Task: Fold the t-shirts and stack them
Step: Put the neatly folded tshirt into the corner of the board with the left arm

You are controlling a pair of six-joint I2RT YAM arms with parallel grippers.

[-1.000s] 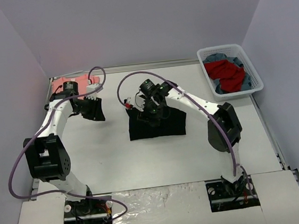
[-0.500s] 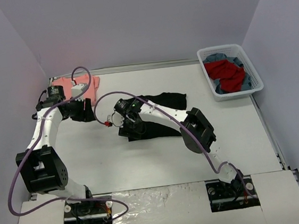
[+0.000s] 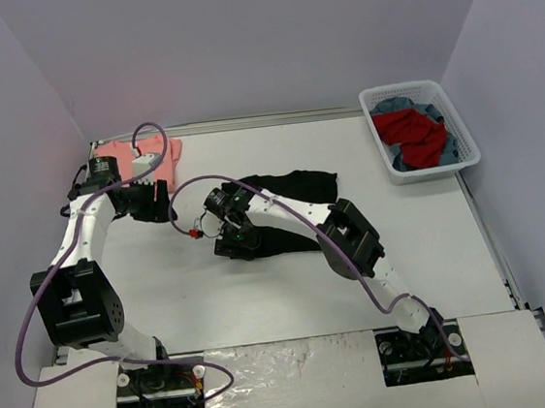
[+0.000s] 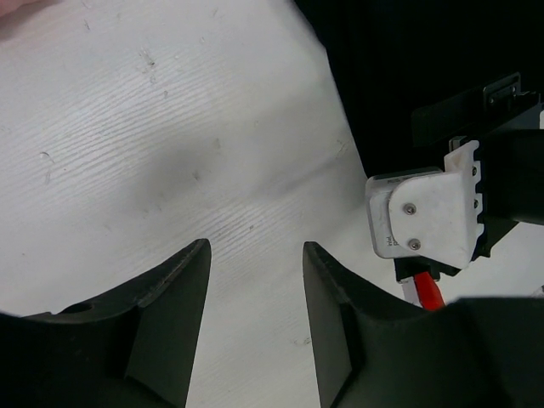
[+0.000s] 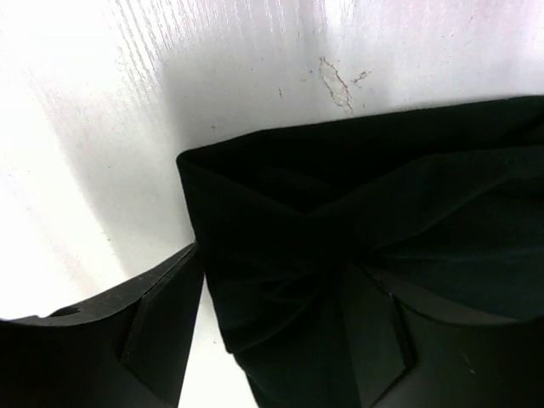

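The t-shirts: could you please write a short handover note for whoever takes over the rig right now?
Left gripper: open, empty, over bare table near the pink t-shirt.
Right gripper: jaws straddle a corner of the black t-shirt; grip unclear.
Pink t-shirt: far left corner, looks folded.
Black t-shirt: mid-table, partly folded, rumpled.
Left: finish folding the black one, stack it on the pink. More clothes lie in the basket.
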